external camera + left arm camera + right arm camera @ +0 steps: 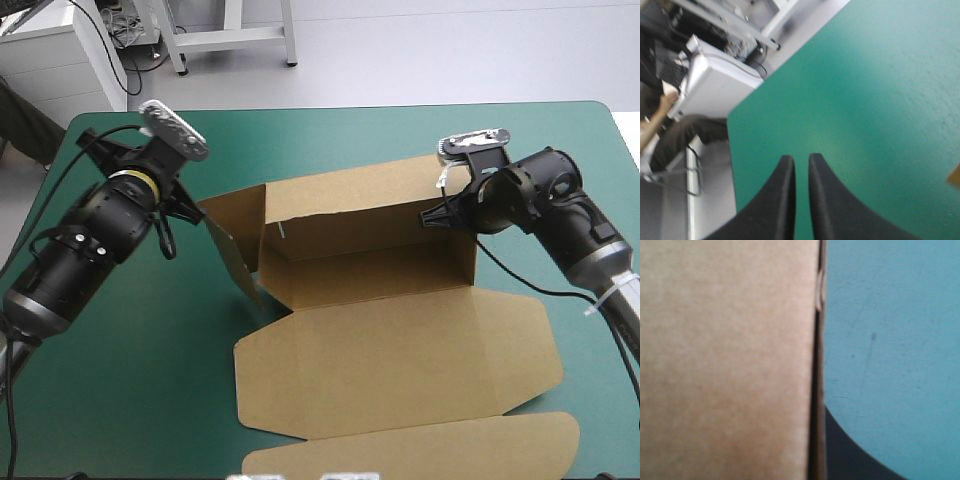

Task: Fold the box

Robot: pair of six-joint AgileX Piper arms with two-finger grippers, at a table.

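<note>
High view: 1 box [400, 350] lies mid-table on the cover [330, 135], its back wall [370, 205] raised and its lid [420, 445] flat on the near side. There are 2 grippers. The left gripper [198, 208] is just beside the box's left flap [235, 235], and the right gripper [432, 215] is at the back wall's right end.

Left wrist view: 2 fingers [785, 190] are pressed almost together over bare cover, with nothing between them. 1 brown corner [955, 176] shows off to the side.

Right wrist view: the box's board fills one side. 1 finger [850, 455] sits tight against its edge and the other is hidden behind it, so the gripper is pinching the box.
</note>
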